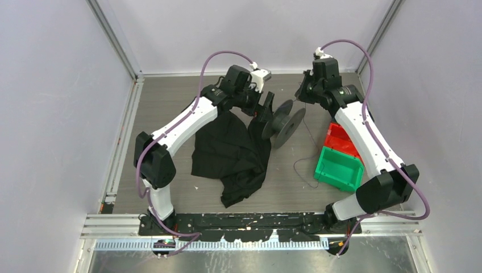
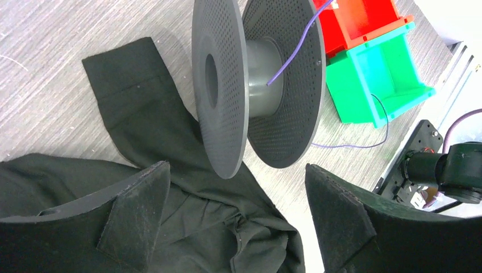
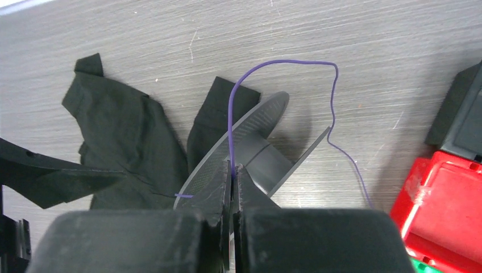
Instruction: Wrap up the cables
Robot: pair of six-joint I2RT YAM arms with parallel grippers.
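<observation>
A grey spool [image 1: 282,124] rests on its rims at the middle of the table, one flange on the black cloth [image 1: 233,153]. The cable [image 3: 284,61] is a thin purple wire. It arcs up from my right gripper [image 3: 233,170], which is shut on it just above the spool [image 3: 250,153], then trails down toward the red bin. In the left wrist view the cable [image 2: 295,51] leaves the spool's hub [image 2: 264,77] and runs past the green bin. My left gripper [image 2: 239,187] is open beside the spool [image 2: 227,85], with only cloth beneath its fingers [image 2: 136,210].
A red bin [image 1: 341,138] and a green bin [image 1: 339,169] stand right of the spool. The black cloth [image 2: 170,170] spreads left and toward the near edge. Both arms meet over the table's far half, with walls close on three sides.
</observation>
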